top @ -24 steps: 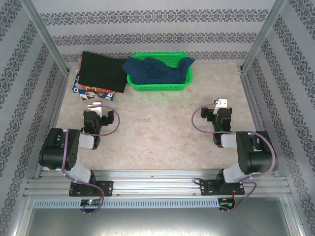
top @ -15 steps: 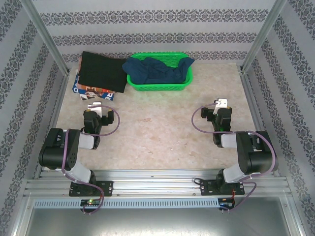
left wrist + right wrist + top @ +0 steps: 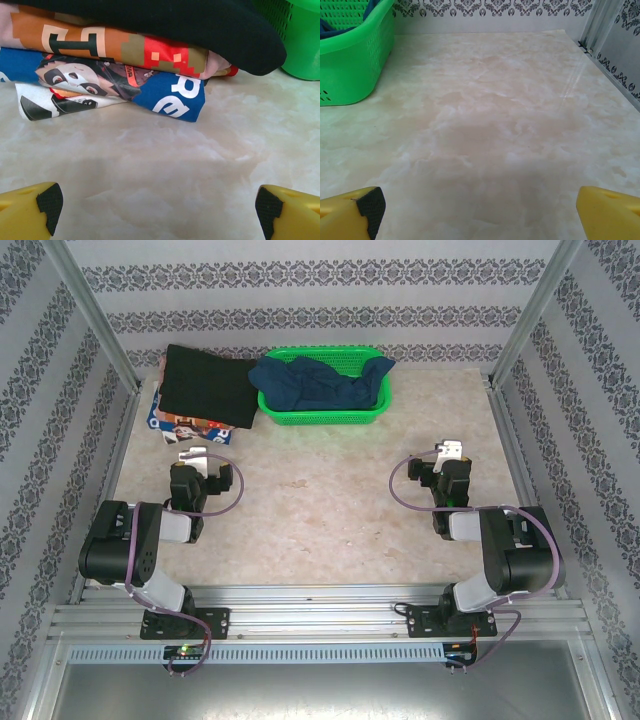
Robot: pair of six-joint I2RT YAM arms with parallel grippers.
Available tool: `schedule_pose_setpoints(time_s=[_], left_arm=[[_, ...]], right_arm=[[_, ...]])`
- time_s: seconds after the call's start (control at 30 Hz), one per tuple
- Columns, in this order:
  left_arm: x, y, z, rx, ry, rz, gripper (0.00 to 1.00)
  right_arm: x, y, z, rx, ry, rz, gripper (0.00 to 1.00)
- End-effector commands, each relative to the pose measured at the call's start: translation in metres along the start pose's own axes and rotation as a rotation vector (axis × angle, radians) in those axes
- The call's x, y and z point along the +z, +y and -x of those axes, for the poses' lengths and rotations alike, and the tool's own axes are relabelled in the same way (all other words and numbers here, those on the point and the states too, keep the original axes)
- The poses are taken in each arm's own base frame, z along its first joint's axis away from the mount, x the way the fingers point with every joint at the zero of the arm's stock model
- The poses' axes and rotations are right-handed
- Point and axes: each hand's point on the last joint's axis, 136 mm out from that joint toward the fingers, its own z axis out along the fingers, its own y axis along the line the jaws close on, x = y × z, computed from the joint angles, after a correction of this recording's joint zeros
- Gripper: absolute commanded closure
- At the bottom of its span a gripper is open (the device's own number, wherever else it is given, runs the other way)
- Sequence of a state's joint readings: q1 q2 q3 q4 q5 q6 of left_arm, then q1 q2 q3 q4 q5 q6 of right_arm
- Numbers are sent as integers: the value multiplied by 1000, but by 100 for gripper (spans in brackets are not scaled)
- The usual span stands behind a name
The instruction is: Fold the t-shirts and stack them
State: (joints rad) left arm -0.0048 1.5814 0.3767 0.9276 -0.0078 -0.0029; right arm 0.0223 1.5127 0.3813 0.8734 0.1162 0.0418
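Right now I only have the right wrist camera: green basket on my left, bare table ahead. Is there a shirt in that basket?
Observer: Yes. A navy blue shirt lies crumpled in the green basket, with cloth draped over its rim.
Operator: Are any shirts folded?
Observer: There is a folded pile left of the basket, with a black shirt on top of a multicoloured printed shirt.
Operator: Where is the left gripper?
Observer: The left gripper is open and empty. It sits low over the table, facing that pile and a little short of it.
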Motion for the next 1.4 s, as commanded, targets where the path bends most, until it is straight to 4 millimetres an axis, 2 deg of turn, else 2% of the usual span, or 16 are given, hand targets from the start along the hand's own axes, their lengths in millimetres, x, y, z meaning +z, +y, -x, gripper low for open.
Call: schedule_pose_setpoints(time_s=[0.0, 0.07, 0.17, 0.23, 0.3, 0.37, 0.4, 0.5, 0.57, 0.7, 0.87, 1.0, 1.13, 1.23, 1.37], left_arm=[[3, 0, 5, -1, -6, -7, 0], [2, 0, 7, 1, -14, -4, 0], [2, 0, 30, 12, 86, -5, 0], [-4, 3, 64, -33, 85, 15, 0], [-17, -1, 112, -119, 38, -9, 0], [-28, 0, 154, -237, 37, 5, 0], [-30, -7, 172, -283, 63, -23, 0], [-25, -22, 211, -347, 183, -33, 0], [-14, -33, 227, -358, 244, -34, 0], [19, -54, 235, -403, 333, -68, 0], [64, -89, 233, -415, 434, -133, 0], [97, -108, 222, -393, 492, -130, 2], [127, -113, 202, -403, 517, -91, 5], [143, -112, 184, -425, 537, -60, 8], [157, -115, 173, -461, 536, -51, 11]], right_arm=[[-1, -1, 7, 10, -32, -8, 2], [-2, 0, 8, 10, -38, -7, 2], [-4, -2, 29, 9, -28, -30, 2], [-13, -3, 43, 48, 106, -50, 2], [-27, -2, 60, 133, 223, -59, 2], [-45, 8, 77, 207, 327, -22, 2], [-56, 15, 87, 238, 365, 8, 2], [-77, 37, 115, 295, 401, 115, 2], [-85, 45, 130, 329, 408, 152, 2], [-86, 64, 153, 360, 470, 242, 2], [-70, 91, 162, 408, 549, 362, 2], [-51, 102, 155, 430, 593, 399, 2], [-34, 111, 139, 460, 641, 422, 2], [-27, 116, 128, 463, 671, 432, 2], [-18, 119, 116, 458, 697, 431, 2]])
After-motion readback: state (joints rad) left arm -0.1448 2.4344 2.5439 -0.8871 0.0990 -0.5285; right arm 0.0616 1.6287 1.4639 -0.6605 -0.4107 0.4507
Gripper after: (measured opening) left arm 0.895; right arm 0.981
